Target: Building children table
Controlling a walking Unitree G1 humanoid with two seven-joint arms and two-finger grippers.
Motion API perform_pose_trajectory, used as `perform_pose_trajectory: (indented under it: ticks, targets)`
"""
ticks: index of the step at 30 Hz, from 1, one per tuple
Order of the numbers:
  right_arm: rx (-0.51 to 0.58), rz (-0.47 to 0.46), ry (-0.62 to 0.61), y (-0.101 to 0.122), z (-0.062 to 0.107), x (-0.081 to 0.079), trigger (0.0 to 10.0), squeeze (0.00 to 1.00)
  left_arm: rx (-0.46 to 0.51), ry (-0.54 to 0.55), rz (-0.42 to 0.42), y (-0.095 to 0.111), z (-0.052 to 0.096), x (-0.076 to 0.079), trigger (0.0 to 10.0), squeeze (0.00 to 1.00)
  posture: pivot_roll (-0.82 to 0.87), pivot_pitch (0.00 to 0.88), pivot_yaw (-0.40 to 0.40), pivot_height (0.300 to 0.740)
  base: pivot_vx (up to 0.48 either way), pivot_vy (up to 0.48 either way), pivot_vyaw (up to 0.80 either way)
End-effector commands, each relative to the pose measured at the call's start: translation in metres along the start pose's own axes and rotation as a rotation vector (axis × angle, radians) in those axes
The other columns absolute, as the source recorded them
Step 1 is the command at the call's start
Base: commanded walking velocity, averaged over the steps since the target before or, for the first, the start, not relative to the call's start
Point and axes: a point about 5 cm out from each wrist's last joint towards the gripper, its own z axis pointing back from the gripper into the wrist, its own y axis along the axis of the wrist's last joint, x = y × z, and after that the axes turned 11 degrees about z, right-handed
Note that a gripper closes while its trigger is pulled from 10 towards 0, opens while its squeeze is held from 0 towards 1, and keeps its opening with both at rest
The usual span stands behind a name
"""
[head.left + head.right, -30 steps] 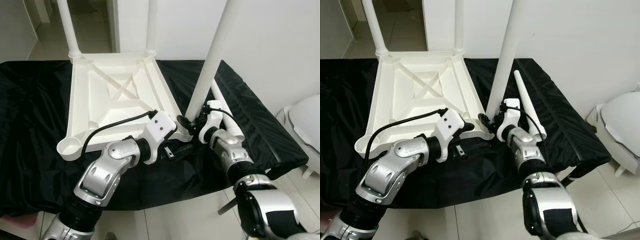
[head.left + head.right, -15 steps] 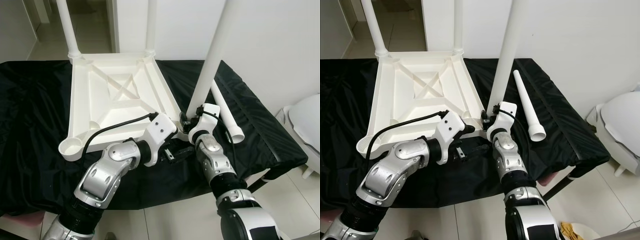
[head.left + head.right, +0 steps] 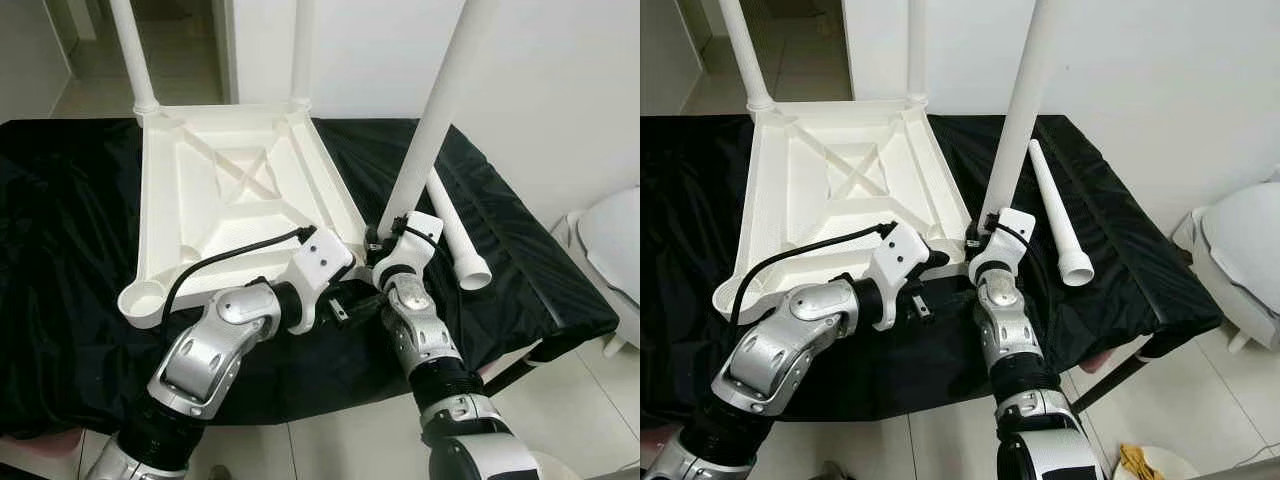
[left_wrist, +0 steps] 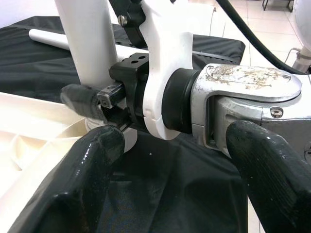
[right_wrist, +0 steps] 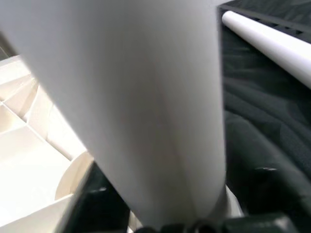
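Note:
The white table top [image 3: 230, 190] lies upside down on a black cloth [image 3: 60, 260]. Two white legs [image 3: 130, 50] stand in its far corners. A third leg [image 3: 435, 130] rises tilted from the near right corner; my right gripper [image 3: 380, 240] is shut on it just above the socket. In the right wrist view that leg [image 5: 146, 97] sits close between the dark fingers [image 5: 97, 194]. My left gripper [image 3: 348, 300] is open beside the right wrist, at the table top's near edge, its wide-apart fingers [image 4: 97, 150] empty. A loose leg [image 3: 455, 235] lies to the right. The near left socket [image 3: 143, 298] is empty.
The cloth-covered work surface ends just before my arms and at the right, with tiled floor [image 3: 580, 400] beyond. A white rounded fixture [image 3: 615, 250] stands low at the right. A white wall [image 3: 560, 80] is behind, and a doorway [image 3: 190, 40] at the back left.
My right forearm has swung left, toward the middle, still gripping the leg, which still stands tilted. The loose leg has come out from behind it. The left arm has hardly moved.

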Motion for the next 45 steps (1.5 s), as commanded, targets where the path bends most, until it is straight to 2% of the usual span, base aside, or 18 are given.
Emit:
perform_pose_trajectory:
  ticks: [1, 7, 13, 14, 16, 19, 20, 22, 23, 25, 29, 31, 34, 35, 36, 37, 45]
  targets:
    - [0.001, -0.041, 0.03, -0.001, 0.001, 0.002, 10.0, 1.0, -0.002, 0.021, -0.003, -0.001, -0.001, 0.003, 10.0, 0.0, 0.01, 0.0, -0.084, 0.74, 0.0, 0.0, 0.0]
    - [0.044, -0.06, 0.085, 0.005, 0.001, 0.007, 10.0, 1.0, -0.003, 0.019, -0.005, -0.001, -0.001, 0.003, 10.0, 0.0, 0.01, 0.0, -0.086, 0.74, 0.0, 0.0, 0.0]
    - [0.087, 0.008, 0.198, 0.011, -0.005, 0.024, 10.0, 1.0, -0.01, 0.012, -0.007, -0.003, 0.0, 0.003, 10.0, 0.0, 0.02, 0.0, -0.08, 0.74, 0.0, 0.0, 0.0]
    - [0.091, 0.015, 0.227, 0.012, -0.006, 0.028, 10.0, 0.0, -0.013, 0.01, -0.009, -0.003, 0.0, 0.003, 10.0, 0.0, 0.02, 0.0, -0.08, 0.74, 0.0, 0.0, 0.0]
    - [0.092, 0.017, 0.245, 0.012, -0.007, 0.03, 10.0, 0.0, -0.014, 0.009, -0.01, -0.003, 0.0, 0.003, 10.0, 0.0, 0.02, 0.0, -0.08, 0.74, 0.0, 0.0, 0.0]
    - [0.1, 0.049, 0.377, 0.01, -0.01, 0.037, 10.0, 0.0, -0.017, 0.009, -0.015, -0.003, 0.001, 0.003, 10.0, 0.0, 0.03, 0.0, -0.079, 0.74, 0.0, 0.0, 0.0]
    - [0.1, 0.049, 0.377, 0.01, -0.01, 0.037, 10.0, 0.0, -0.017, 0.009, -0.015, -0.003, 0.001, 0.003, 10.0, 0.0, 0.03, 0.0, -0.079, 0.74, 0.0, 0.0, 0.0]
    - [0.104, 0.077, 0.479, 0.008, -0.01, 0.039, 10.0, 0.0, -0.019, 0.007, -0.017, -0.003, 0.001, 0.003, 10.0, 0.0, 0.03, 0.0, -0.077, 0.74, 0.0, 0.0, 0.0]
    - [0.104, 0.077, 0.479, 0.008, -0.01, 0.039, 10.0, 0.0, -0.019, 0.007, -0.017, -0.003, 0.001, 0.003, 10.0, 0.0, 0.03, 0.0, -0.077, 0.74, 0.0, 0.0, 0.0]
    - [0.102, 0.109, 0.563, 0.006, -0.01, 0.042, 10.0, 0.0, -0.021, 0.005, -0.018, -0.003, 0.002, 0.003, 10.0, 0.0, 0.04, 0.0, -0.076, 0.74, 0.0, 0.0, 0.0]
    - [0.097, 0.13, 0.616, 0.005, -0.011, 0.045, 10.0, 0.0, -0.022, 0.004, -0.018, -0.003, 0.002, 0.003, 10.0, 0.0, 0.04, 0.0, -0.073, 0.74, 0.0, 0.0, 0.0]
    - [0.066, 0.196, 0.672, 0.002, -0.013, 0.055, 10.0, 0.0, -0.027, 0.004, -0.02, -0.003, 0.003, 0.003, 10.0, 0.0, 0.05, 0.0, -0.072, 0.74, 0.0, 0.0, 0.0]
    - [0.06, 0.205, 0.676, 0.002, -0.013, 0.056, 10.0, 0.0, -0.027, 0.004, -0.021, -0.003, 0.003, 0.003, 10.0, 0.0, 0.05, 0.0, -0.072, 0.74, 0.0, 0.0, 0.0]
    - [0.056, 0.21, 0.682, 0.002, -0.014, 0.058, 2.7, 0.0, -0.028, 0.006, -0.021, -0.003, 0.003, 0.003, 10.0, 0.0, 0.05, 0.0, -0.071, 0.74, 0.0, 0.0, 0.0]
    - [0.051, 0.205, 0.684, 0.002, -0.014, 0.059, 2.7, 0.0, -0.028, 0.007, -0.021, -0.003, 0.004, 0.003, 10.0, 0.0, 0.05, 0.0, -0.071, 0.74, 0.0, 0.0, 0.0]
    - [0.049, 0.202, 0.688, 0.001, -0.014, 0.059, 0.0, 0.0, -0.028, 0.009, -0.021, -0.003, 0.004, 0.003, 10.0, 0.0, 0.06, 0.0, -0.072, 0.74, 0.0, 0.0, 0.0]
    - [-0.019, 0.157, 0.724, -0.013, -0.011, 0.053, 0.0, 0.0, -0.026, 0.009, -0.019, -0.003, 0.004, 0.003, 10.0, 0.0, 0.05, 0.0, -0.065, 0.74, 0.0, 0.0, 0.0]
